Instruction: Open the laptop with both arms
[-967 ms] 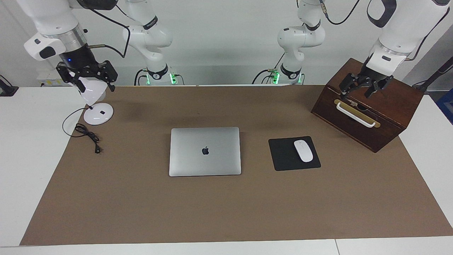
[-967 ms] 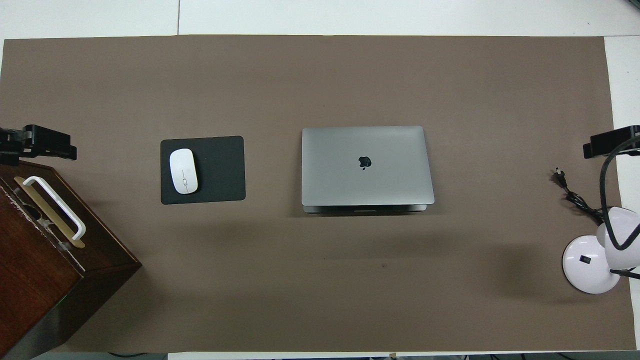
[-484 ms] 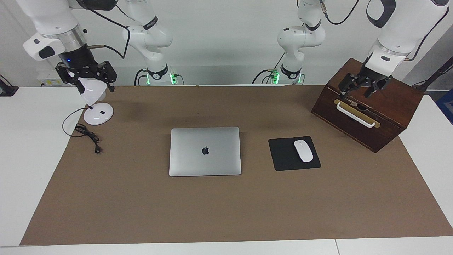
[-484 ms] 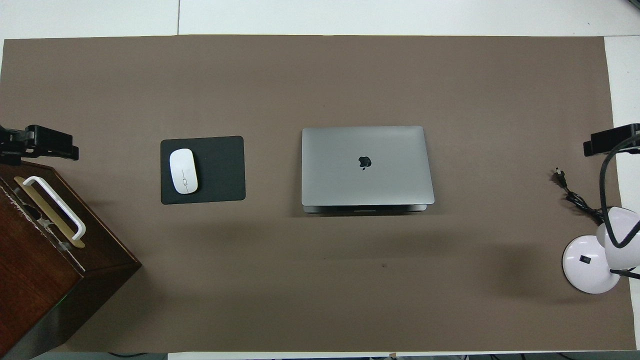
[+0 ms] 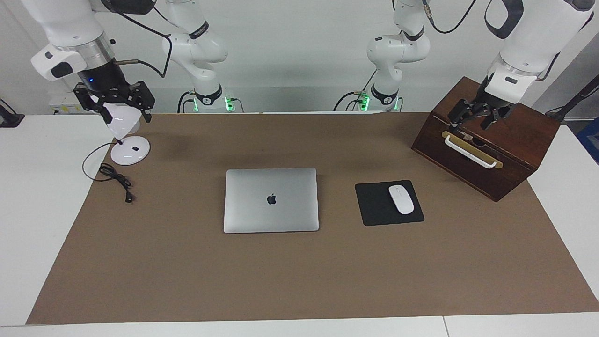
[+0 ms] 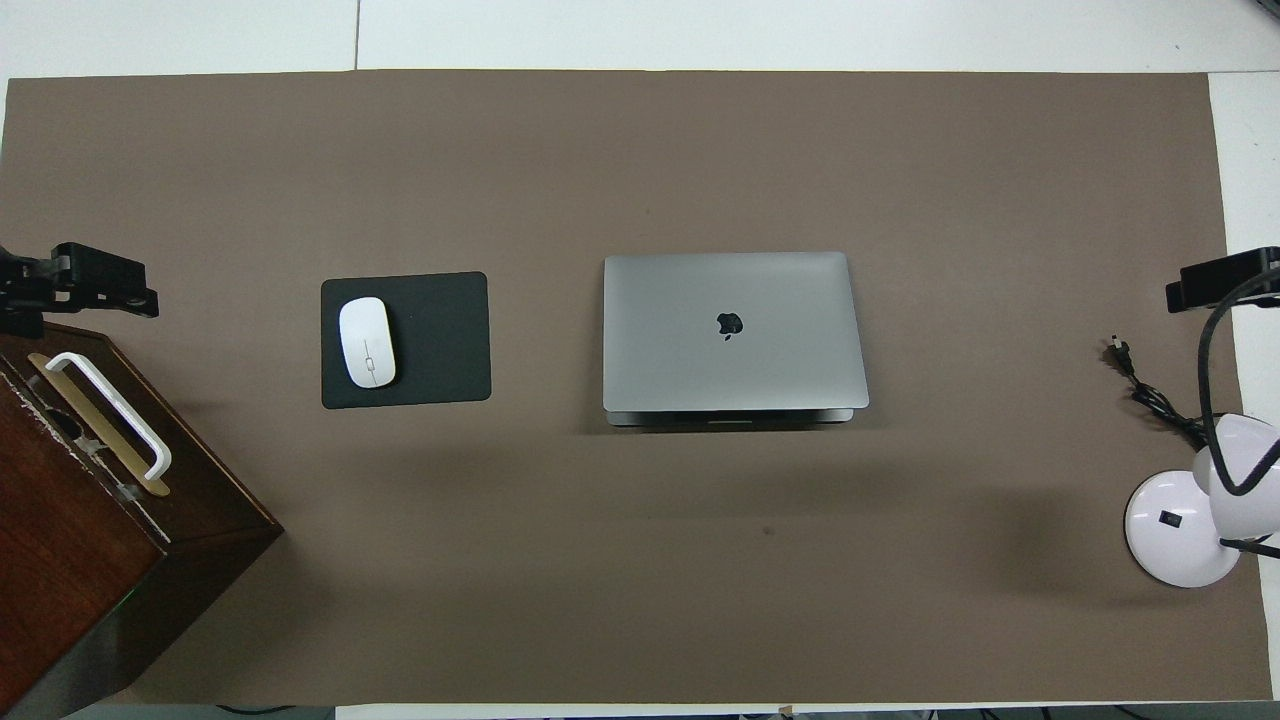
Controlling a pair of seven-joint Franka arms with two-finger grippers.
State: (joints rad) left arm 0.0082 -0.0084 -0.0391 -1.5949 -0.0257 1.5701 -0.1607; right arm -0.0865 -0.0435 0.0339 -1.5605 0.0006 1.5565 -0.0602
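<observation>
The silver-grey laptop [image 5: 271, 200] [image 6: 733, 330] stands with its lid partly open in the middle of the brown mat, logo up. No gripper touches it. My left gripper [image 5: 473, 121] [image 6: 95, 285] hangs open over the top front edge of the wooden box [image 5: 507, 135], just above its white handle [image 5: 469, 151], holding nothing. My right gripper [image 5: 122, 112] [image 6: 1220, 280] hangs open over the head of the white desk lamp [image 5: 122, 120] at the right arm's end of the table, also holding nothing.
A black mouse pad [image 5: 374, 206] with a white mouse [image 5: 401, 199] lies beside the laptop toward the left arm's end. The lamp's round base [image 5: 130, 152] and its black cable [image 5: 114, 180] sit at the right arm's end. The brown mat [image 5: 299, 281] covers most of the table.
The left gripper is still over the box's top edge. The right gripper and the laptop have not visibly moved.
</observation>
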